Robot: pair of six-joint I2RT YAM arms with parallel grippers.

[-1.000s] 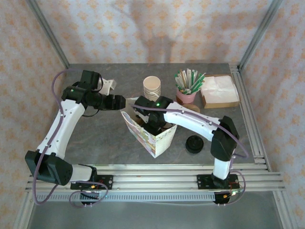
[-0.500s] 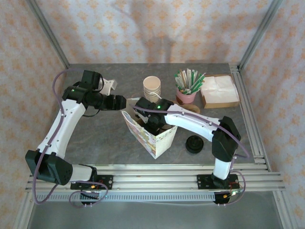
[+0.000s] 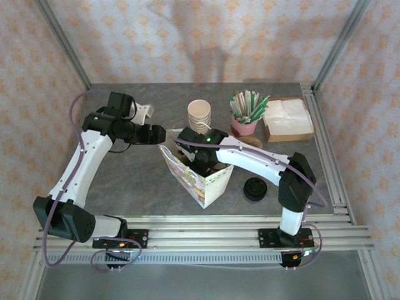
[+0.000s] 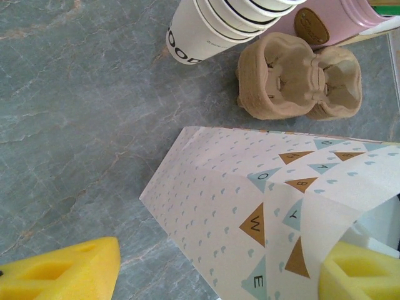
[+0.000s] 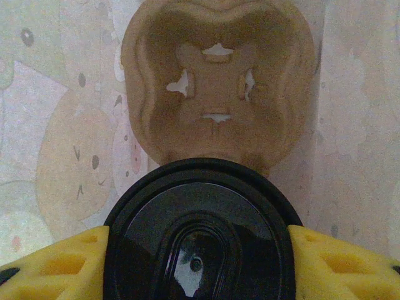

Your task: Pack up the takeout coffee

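The bag (image 3: 201,182) mouth is taken up by the right gripper (image 3: 202,165) and its cup (image 5: 199,240); beyond it a carrier (image 5: 215,81) slot lies open. The left gripper (image 3: 162,137) crowds the bag's left rim. Cup stack (image 3: 199,114), pink holder (image 3: 245,127) and lids (image 3: 255,188) hem back and right; the table (image 3: 134,178) left of the bag is free.

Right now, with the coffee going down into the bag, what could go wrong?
The takeout coffee in the right gripper looks offset from the pocket of the pulp carrier. Released here, it might catch the rim and tip. The left gripper straddles the wall of the paper bag with its pads apart, so the bag may shift.
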